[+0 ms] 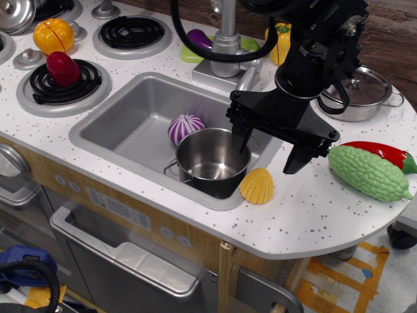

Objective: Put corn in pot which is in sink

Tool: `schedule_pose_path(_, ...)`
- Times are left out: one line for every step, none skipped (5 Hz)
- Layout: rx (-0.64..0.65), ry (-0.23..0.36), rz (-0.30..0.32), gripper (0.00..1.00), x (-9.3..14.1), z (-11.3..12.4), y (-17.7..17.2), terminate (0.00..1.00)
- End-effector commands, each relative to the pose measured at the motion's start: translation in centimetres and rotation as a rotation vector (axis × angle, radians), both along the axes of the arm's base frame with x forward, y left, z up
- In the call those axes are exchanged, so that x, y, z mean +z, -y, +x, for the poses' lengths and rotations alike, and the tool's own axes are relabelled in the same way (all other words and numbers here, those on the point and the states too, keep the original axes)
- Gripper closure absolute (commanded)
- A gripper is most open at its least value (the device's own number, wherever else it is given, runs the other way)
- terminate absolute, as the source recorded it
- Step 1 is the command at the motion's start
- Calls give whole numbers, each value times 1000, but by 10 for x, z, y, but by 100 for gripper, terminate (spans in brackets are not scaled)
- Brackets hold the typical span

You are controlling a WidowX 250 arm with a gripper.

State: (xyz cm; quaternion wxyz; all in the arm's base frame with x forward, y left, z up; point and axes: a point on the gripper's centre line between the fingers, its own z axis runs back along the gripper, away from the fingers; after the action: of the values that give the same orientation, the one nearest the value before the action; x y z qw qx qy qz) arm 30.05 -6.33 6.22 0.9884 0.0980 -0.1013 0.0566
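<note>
We see the gripper hovering, fingers apart, nothing between them, above the sink's right rim. The corn lies on the countertop, at 4 o'clock from the pot, just beside it. The pot sits in the sink's near right corner, a purple-striped toy at its 11 o'clock.

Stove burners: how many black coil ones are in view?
2 clearly: one coil burner left of the sink, with a red toy on it, and one behind it, bare. Another may be cut off at the top-left edge.
</note>
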Motion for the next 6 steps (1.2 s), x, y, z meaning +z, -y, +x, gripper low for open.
schedule_pose_path(0, 0, 0, 0, 0, 0, 0, 0)
schedule_pose_path(11, 14, -11, 0, -12, -1, -4, 0)
schedule_pose_path(-3, 33, -15, 0, -24, 0, -8, 0)
schedule_pose_path(-26, 53, -80, 0, -32, 5, -13, 0)
schedule_pose_path(-50, 78, -85, 0, -40, 9, -15, 0)
schedule_pose_path(-32, 97, -98, 100, -45, 9, -14, 0)
